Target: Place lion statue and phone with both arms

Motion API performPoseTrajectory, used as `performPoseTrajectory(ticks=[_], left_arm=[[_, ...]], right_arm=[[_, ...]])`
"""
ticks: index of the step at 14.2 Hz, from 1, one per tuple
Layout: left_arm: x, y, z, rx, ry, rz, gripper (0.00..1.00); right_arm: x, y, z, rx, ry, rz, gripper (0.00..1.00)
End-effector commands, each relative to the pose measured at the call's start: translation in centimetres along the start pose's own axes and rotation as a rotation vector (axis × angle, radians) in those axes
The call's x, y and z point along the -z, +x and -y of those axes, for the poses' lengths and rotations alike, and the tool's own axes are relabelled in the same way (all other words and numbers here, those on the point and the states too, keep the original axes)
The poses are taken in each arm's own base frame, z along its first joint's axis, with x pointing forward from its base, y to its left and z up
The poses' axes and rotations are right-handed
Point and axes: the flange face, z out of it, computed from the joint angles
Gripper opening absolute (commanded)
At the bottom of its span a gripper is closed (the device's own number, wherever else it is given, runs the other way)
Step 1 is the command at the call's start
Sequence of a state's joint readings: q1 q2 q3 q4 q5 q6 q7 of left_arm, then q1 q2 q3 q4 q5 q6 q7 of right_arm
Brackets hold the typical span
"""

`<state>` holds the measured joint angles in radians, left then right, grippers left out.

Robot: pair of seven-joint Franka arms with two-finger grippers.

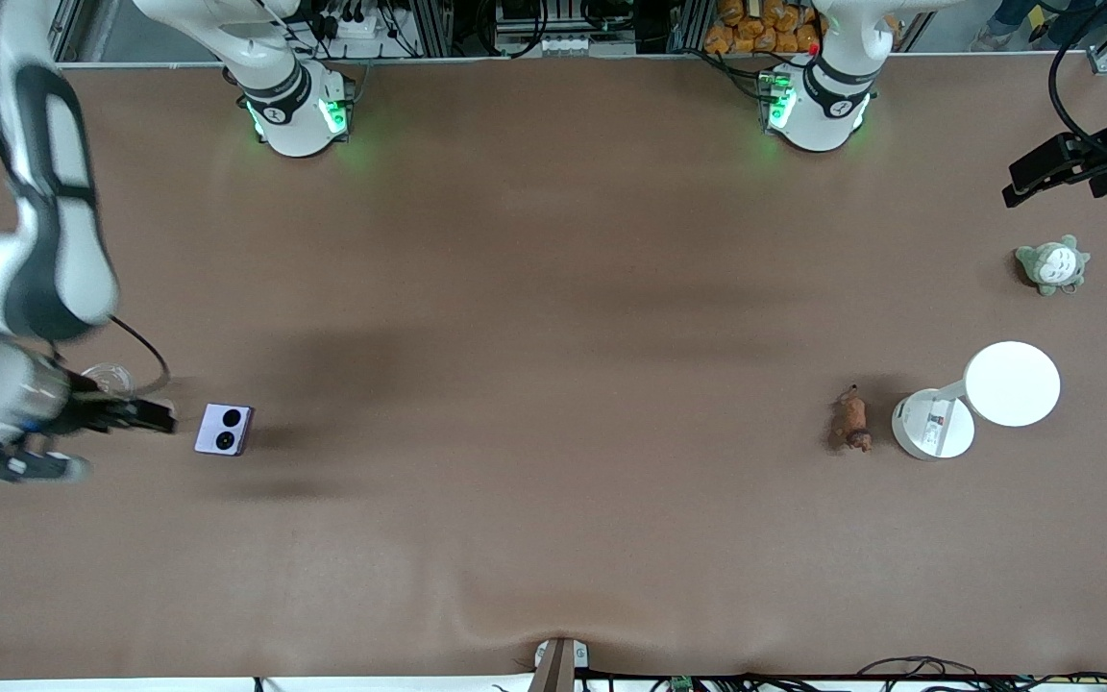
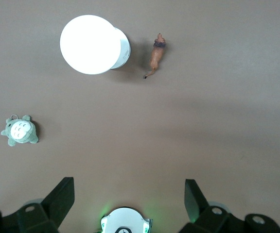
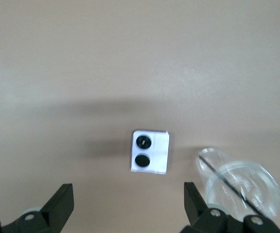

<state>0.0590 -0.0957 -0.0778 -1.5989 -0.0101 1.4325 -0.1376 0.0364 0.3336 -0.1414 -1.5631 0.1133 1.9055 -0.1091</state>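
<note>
1 lion statue, 1 phone, both lying loose on the table; both grippers spread apart and empty.

Lion statue (image 1: 850, 419): tiny, elongated, reddish-brown, 4 legs, thin tail, lying just beside the base of 1 white lamp (image 1: 981, 399), well apart from the left gripper (image 1: 1058, 175), which hangs over the left arm's end of the table. Phone (image 1: 224, 429): nearly square, pale lilac, 2 black camera circles along 1 edge, flat on the table near the right gripper (image 1: 121, 423) fingertips, not touched. 1 grey-green plush (image 1: 1052, 264) near the left gripper; 1 clear cup (image 3: 239, 187) beside the right gripper.
</note>
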Motion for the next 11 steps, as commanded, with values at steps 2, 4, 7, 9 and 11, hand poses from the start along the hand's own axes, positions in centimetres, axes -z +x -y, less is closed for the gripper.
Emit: performPoseTrajectory(ticks=[2, 4, 7, 9, 11], left_arm=[[-0.3, 0.1, -0.3, -0.013, -0.009, 0.012, 1.0], [-0.5, -0.1, -0.7, -0.019, 0.006, 0.023, 1.0], [-0.9, 0.1, -1.0, -0.016, 0.02, 0.027, 1.0], [-0.8, 0.0, -1.9, -0.023, 0.054, 0.013, 1.0], [-0.6, 0.2, -2.0, -0.027, 0.07, 0.006, 1.0]], right_arm=[[10.5, -6.4, 0.6, 0.018, 0.017, 0.018, 1.0], [14.8, -10.0, 2.1, 0.011, 0.011, 0.034, 1.0], [18.5, -13.9, 2.4, -0.024, 0.013, 0.082, 1.0], [19.0, -14.2, 2.3, -0.02, 0.007, 0.084, 1.0], [19.9, -14.1, 3.2, 0.0, -0.039, 0.071, 1.0]])
